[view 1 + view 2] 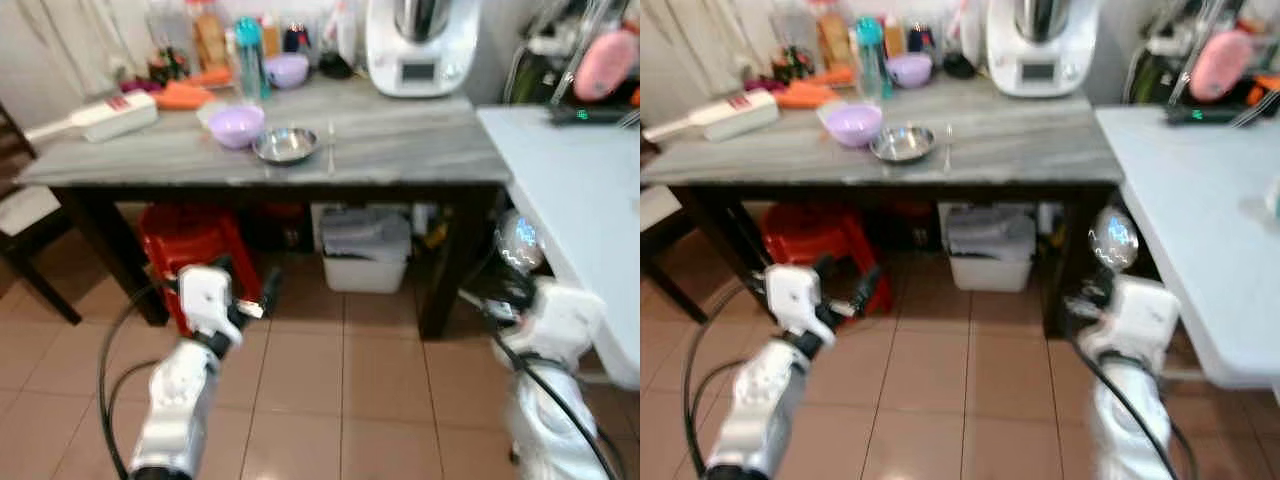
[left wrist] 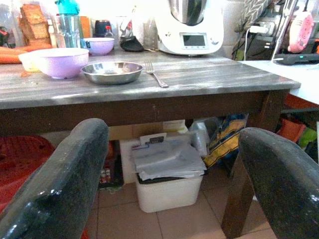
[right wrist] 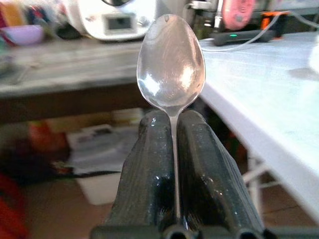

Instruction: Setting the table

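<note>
No text, brand, number or sign can be read. The white kitchen machine (image 2: 188,30) at the far edge of the worktop (image 2: 209,74) has a small display (image 2: 194,40), but it shows no legible figures. The white bar-shaped appliance (image 1: 105,115) at about ten o'clock on the worktop carries a red label (image 1: 117,102), too blurred to make out. Papers atop the white bin (image 2: 167,172) under the worktop bear print too small to read.
</note>
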{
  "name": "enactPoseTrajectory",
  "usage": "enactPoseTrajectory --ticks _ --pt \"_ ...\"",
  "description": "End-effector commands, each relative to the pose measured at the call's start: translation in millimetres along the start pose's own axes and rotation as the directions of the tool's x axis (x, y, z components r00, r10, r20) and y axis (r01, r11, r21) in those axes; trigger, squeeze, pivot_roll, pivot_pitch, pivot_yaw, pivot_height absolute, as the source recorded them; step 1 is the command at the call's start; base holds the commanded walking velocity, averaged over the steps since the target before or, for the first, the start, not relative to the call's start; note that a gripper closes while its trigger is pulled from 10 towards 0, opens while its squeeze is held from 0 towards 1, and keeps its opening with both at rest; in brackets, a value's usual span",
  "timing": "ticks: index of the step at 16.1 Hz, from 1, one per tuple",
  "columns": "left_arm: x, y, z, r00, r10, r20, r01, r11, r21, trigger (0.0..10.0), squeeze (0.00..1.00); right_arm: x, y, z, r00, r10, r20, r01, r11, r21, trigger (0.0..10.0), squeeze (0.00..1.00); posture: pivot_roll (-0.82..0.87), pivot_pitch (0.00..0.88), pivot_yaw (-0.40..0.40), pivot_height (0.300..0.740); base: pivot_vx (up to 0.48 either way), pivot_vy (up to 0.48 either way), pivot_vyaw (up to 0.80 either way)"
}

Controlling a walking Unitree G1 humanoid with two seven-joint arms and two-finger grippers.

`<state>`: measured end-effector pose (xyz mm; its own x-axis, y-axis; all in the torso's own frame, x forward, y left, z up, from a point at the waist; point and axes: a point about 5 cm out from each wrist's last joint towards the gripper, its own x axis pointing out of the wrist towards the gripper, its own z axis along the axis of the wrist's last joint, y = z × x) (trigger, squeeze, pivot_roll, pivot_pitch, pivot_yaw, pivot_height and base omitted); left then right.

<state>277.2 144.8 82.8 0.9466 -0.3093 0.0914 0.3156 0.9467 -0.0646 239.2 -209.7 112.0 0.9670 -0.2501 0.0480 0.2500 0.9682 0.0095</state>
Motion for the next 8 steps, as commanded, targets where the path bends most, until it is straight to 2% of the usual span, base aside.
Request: enactPoseTrajectory --ticks 1,4,8 --pt "-4.1 11.3 6.2 0.999 0.033 0.01 -0.033 0.999 0.043 10.0 0.0 -1.8 11.1 12.4 0.997 0.043 0.063 -0.044 0.999 0.014 10.0 0.0 -0.05 0.0 0.039 0.74 0.368 0.0 0.0" --pt "-7.0 13.8 6.0 0.998 0.056 0.006 -0.057 0.997 0.046 10.0 0.0 -10.7 11.5 8.7 0.996 0.069 0.05 -0.069 0.998 -0.007 10.0 0.0 -0.05 0.0 0.041 0.74 0.366 0.0 0.0" --pt "-5.1 13.2 7.6 0.999 0.053 0.007 -0.053 0.997 0.049 10.0 0.0 -5.9 15.8 13.3 0.993 0.087 0.073 -0.087 0.996 -0.011 10.0 0.0 -0.04 0.0 0.042 0.74 0.364 0.0 0.0"
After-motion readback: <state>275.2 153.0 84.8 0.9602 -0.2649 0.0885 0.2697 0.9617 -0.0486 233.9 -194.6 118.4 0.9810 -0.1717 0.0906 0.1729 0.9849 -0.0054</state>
